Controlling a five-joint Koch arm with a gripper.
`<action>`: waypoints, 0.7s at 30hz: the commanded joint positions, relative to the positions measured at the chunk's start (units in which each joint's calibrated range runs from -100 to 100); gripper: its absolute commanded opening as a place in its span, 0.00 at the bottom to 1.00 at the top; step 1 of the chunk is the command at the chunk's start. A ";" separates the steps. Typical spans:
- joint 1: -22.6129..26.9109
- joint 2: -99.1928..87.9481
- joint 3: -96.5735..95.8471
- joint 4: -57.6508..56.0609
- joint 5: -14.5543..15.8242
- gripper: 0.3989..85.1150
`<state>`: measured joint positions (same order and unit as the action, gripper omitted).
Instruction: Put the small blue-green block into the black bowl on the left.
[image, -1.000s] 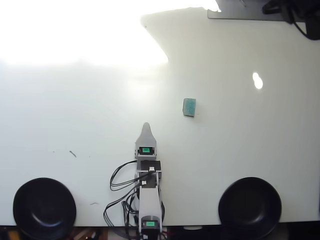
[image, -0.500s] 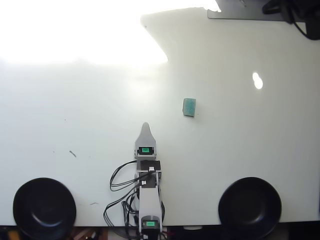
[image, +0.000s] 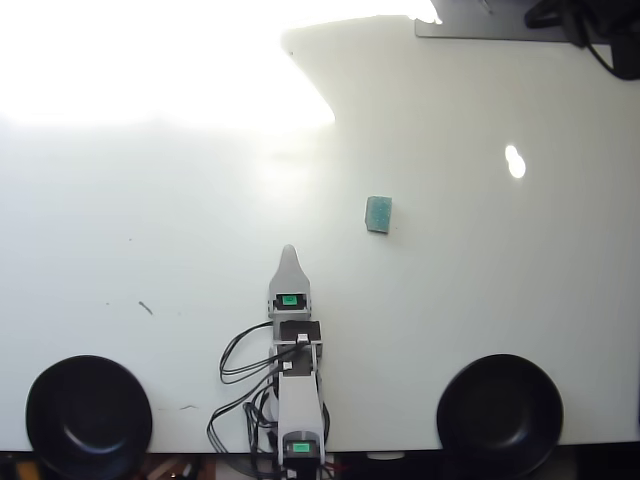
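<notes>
- Clearly we have not begun — the block (image: 378, 213) lies ahead-right of our gripper (image: 288, 256), untouched.
- Only one tip shows; its opening we cannot tell.
- Left bowl (image: 88, 416) sits empty behind.

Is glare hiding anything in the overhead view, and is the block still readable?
Overhead view: the table's upper left is blown out white, so nothing can be read there; the blue-green block sits clear of the glare, sharp enough; both black bowls show soft highlights.
</notes>
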<state>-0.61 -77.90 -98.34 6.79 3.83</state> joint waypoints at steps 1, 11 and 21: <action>0.15 -3.99 -1.38 -2.94 -0.24 0.57; -2.69 -21.88 4.44 -13.72 -14.75 0.54; -3.57 -17.28 15.81 -18.02 -26.86 0.55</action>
<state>-4.03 -96.72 -88.00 -11.23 -20.78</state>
